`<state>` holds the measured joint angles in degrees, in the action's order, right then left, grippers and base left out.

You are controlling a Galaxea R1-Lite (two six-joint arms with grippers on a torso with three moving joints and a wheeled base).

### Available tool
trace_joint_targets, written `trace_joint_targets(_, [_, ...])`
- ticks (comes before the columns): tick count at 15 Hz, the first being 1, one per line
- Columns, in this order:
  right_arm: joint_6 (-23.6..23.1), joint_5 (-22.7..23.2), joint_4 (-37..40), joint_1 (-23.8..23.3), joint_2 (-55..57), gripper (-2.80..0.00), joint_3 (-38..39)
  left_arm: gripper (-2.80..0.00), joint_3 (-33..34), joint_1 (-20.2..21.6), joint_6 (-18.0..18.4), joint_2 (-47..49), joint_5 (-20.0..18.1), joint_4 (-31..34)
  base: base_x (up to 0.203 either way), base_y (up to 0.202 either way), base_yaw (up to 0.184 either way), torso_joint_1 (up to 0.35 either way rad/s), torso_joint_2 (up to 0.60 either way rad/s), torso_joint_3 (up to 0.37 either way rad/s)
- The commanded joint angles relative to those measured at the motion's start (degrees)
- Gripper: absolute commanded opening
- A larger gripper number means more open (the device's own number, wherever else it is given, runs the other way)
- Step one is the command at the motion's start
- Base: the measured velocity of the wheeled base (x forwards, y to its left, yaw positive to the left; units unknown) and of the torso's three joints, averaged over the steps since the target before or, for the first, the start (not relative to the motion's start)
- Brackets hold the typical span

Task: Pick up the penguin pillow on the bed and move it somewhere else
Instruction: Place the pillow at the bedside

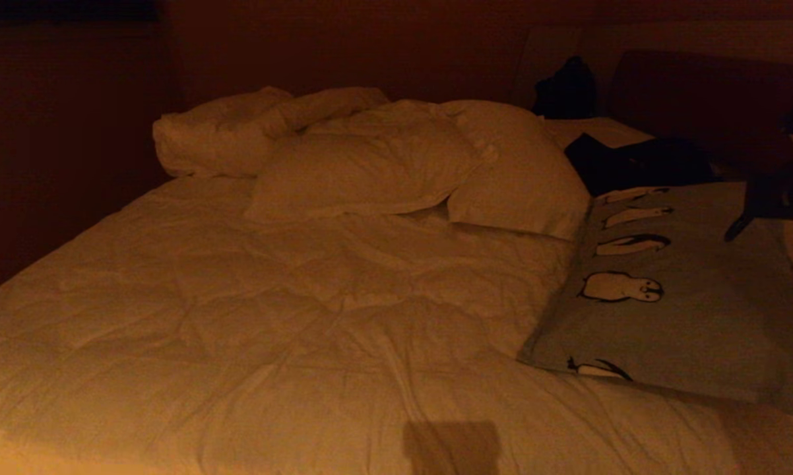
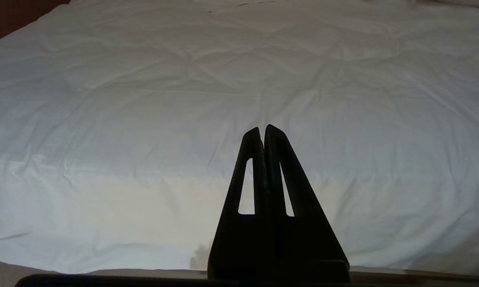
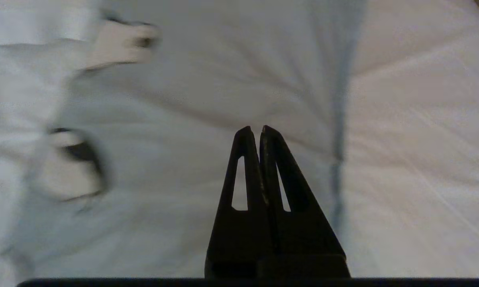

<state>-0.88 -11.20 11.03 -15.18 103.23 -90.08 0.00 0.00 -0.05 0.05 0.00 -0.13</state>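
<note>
While the right gripper (image 3: pixel 253 129) hangs above one penguin pillow (image 1: pixel 700 303) with fingers pressed together, five printed penguins show. The left gripper (image 2: pixel 262 129), likewise pressed together, points across the bed (image 2: pixel 144 99).

The room is dim, lit in a warm orange-brown glow. A dark reddish wall (image 1: pixel 344 46) runs behind the far edge of the bed, and a similarly dark surface (image 1: pixel 60 145) stands along its left side. At the far right corner a dark headboard (image 1: pixel 706 99) rises, with a paler wall panel (image 1: pixel 667 36) above it. A dark bag-like shape (image 1: pixel 565 89) sits against that wall, too shadowed to tell apart. Dark clothing (image 1: pixel 640 165) lies heaped beside the headboard. A rectangular shadow (image 1: pixel 450 447) falls near the front edge.
</note>
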Motion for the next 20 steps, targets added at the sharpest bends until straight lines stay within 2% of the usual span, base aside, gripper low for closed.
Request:
trace_joint_targets(1, [0.42, -0.33, 0.74, -1.6, 0.89, -2.8, 0.08, -2.8, 0.18, 0.0, -0.03, 0.04, 0.0, -0.04, 0.0, 0.0, 0.0, 0.0, 0.0, 0.0])
trace_joint_targets(2, [1.34, -0.54, 2.08, -2.12, -0.07, -2.8, 0.38, -2.8, 0.18, 0.02, -0.03, 0.04, 0.0, -0.04, 0.0, 0.0, 0.0, 0.0, 0.0, 0.0])
trace_joint_targets(4, [6.56, -0.01, 5.47, -3.45, -2.31, -2.8, 1.5, -2.8, 0.18, 0.06, -0.03, 0.04, 0.0, -0.04, 0.0, 0.0, 0.0, 0.0, 0.0, 0.0])
trace_joint_targets(6, [9.88, 2.68, 6.2, -5.47, -3.68, -2.8, 3.34, -2.8, 0.18, 0.0, -0.03, 0.04, 0.0, -0.04, 0.0, 0.0, 0.0, 0.0, 0.0, 0.0])
trace_joint_targets(8, [11.89, 10.2, 5.87, -8.66, -6.05, -2.8, 8.45, -2.8, 0.18, 0.03, -0.03, 0.04, 0.0, -0.04, 0.0, 0.0, 0.0, 0.0, 0.0, 0.0])
trace_joint_targets(13, [14.39, 34.45, 2.84, -18.94, -6.09, -2.8, 15.34, -2.8, 0.18, 0.0, -0.03, 0.04, 0.0, -0.04, 0.0, 0.0, 0.0, 0.0, 0.0, 0.0])
trace_joint_targets(14, [14.31, 36.94, 1.1, -20.9, -6.25, -2.8, 16.07, -2.8, 0.18, 0.06, -0.03, 0.04, 0.0, -0.04, 0.0, 0.0, 0.0, 0.0, 0.0, 0.0])
trace_joint_targets(16, [13.97, 38.14, 0.15, -23.25, -6.47, -2.8, 16.81, -2.8, 0.18, 0.04, -0.03, 0.04, 0.0, -0.04, 0.0, 0.0, 0.0, 0.0, 0.0, 0.0])
trace_joint_targets(18, [13.35, 38.68, -0.55, -23.58, -5.39, -2.8, 18.47, -2.8, 0.18, 0.04, -0.03, 0.04, 0.0, -0.04, 0.0, 0.0, 0.0, 0.0, 0.0, 0.0])
trace_joint_targets(20, [12.57, 42.32, -3.89, -24.56, -4.32, -2.8, 19.84, -2.8, 0.18, 0.05, -0.03, 0.04, 0.0, -0.04, 0.0, 0.0, 0.0, 0.0, 0.0, 0.0])
